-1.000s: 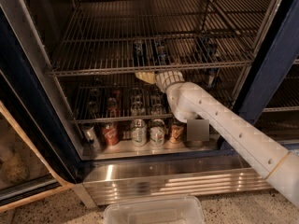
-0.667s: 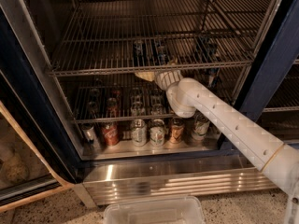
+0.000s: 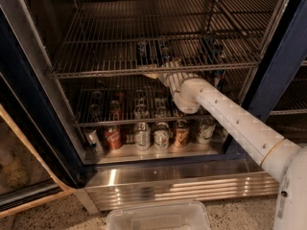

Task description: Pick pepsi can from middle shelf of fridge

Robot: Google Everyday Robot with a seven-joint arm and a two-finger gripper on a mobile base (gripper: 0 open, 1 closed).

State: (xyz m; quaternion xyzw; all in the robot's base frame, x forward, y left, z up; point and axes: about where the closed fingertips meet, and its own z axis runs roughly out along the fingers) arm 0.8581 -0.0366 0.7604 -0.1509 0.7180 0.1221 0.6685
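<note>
The fridge [image 3: 283, 66] stands open with its chrome wire racks in view. Three dark-blue pepsi cans stand upright on the middle shelf [image 3: 96, 74]: one [image 3: 142, 51], a second [image 3: 164, 51] beside it, and a third [image 3: 213, 48] further right. My white arm comes in from the lower right. My gripper [image 3: 154, 71] is at the shelf's front rail, just in front of and slightly below the two left cans. It holds nothing that I can see. The rail and my wrist partly hide it.
A lower wire rack [image 3: 96, 123] has several cans beneath it. On the pale floor panel stand a red can [image 3: 113, 137], green-and-white cans [image 3: 142, 135] and others. The steel kick plate [image 3: 168, 186] is below. A clear plastic bin [image 3: 158, 217] lies on the floor, and the open door [image 3: 19, 143] is at left.
My arm has pushed further into the fridge. The gripper has moved in at about the same height, closer to the two left pepsi cans.
</note>
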